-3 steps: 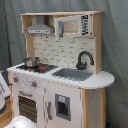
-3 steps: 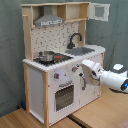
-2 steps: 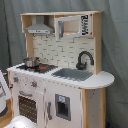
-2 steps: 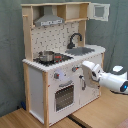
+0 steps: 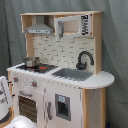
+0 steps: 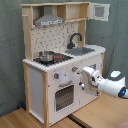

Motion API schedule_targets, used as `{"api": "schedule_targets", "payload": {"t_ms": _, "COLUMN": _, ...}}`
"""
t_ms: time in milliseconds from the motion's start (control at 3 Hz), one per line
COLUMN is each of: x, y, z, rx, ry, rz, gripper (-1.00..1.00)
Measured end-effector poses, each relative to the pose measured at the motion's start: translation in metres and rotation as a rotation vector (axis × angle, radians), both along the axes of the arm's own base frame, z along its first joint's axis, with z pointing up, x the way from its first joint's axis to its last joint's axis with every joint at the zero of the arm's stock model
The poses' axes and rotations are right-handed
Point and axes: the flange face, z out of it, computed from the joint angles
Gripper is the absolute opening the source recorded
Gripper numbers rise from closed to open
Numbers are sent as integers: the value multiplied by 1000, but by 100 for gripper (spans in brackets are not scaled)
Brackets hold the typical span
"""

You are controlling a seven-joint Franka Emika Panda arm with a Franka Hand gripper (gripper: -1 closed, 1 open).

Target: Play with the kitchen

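Kitchen [image 6: 60, 60] is standing on a wooden surface [image 6: 100, 112] against a grey curtain [image 5: 115, 45]. Both exterior views are showing the arm [image 6: 107, 82] reaching near the oven door [image 6: 64, 96]; can't tell the fingers' state.

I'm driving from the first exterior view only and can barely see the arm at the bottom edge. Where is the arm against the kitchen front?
Observer: In the second exterior view the arm reaches in from the second exterior view's right, its tip at the kitchen front, beside the oven door.
Operator: Is the upper cabinet door shut?
Observer: No, the cabinet door stands swung open.
Operator: Anything on the stove?
Observer: A small metal pot.
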Motion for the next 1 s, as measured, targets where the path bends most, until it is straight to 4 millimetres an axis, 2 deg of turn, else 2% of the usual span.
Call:
{"api": "schedule_targets", "payload": {"t_ms": 667, "x": 20, "y": -20, "z": -24, "rx": 165, "ry": 33, "rz": -67, "gripper": 100}}
{"api": "schedule_targets", "payload": {"t_ms": 1000, "x": 31, "y": -33, "z": -56, "rx": 174, "ry": 63, "rz": -107, "gripper": 100}}
